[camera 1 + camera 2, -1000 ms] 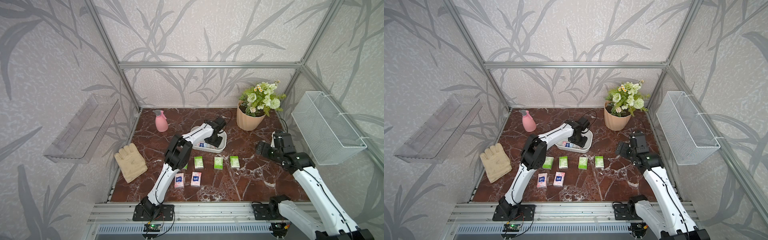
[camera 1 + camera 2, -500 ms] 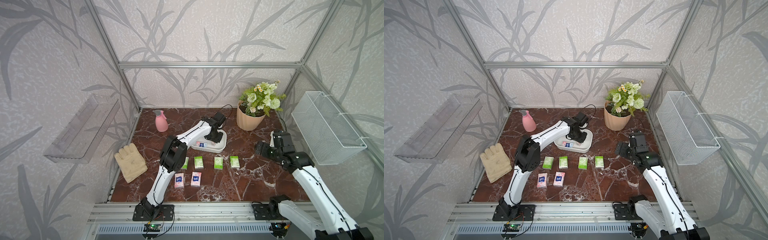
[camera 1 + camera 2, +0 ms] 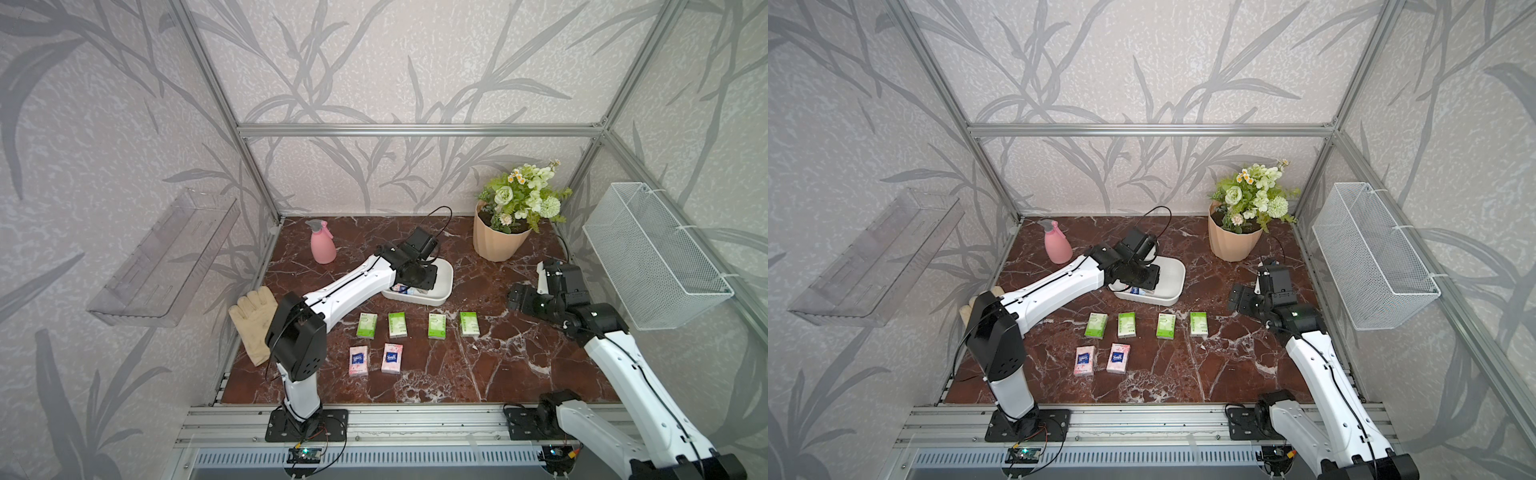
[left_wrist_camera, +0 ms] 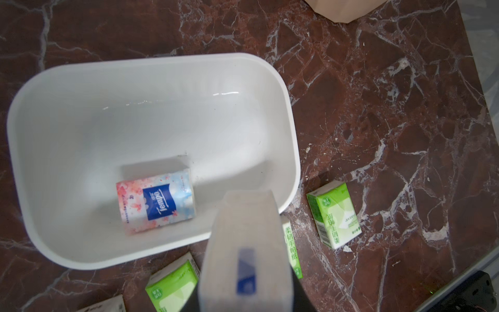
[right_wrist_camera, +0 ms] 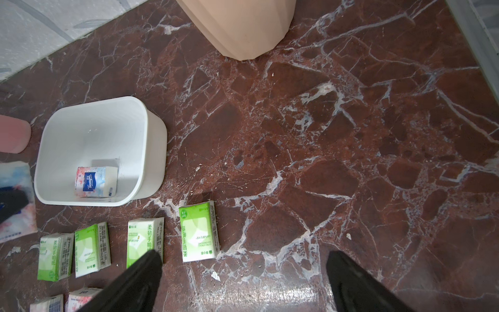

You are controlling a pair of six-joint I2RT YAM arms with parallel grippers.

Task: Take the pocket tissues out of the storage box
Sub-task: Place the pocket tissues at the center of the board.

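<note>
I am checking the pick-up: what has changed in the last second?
The left gripper closed on a blue-labelled packet in the storage box, then moved up. Unchanged: one packet inside the box, six packets on the table, right gripper open.

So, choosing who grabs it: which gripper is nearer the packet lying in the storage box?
Left. The left gripper hangs over the storage box near the packet, gripping a second packet; the right gripper stands open, clear of the box.

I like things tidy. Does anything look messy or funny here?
Mostly tidy. One pink-and-blue packet lies crooked in the storage box, and tiny white flecks dot the table near the green packets.
</note>
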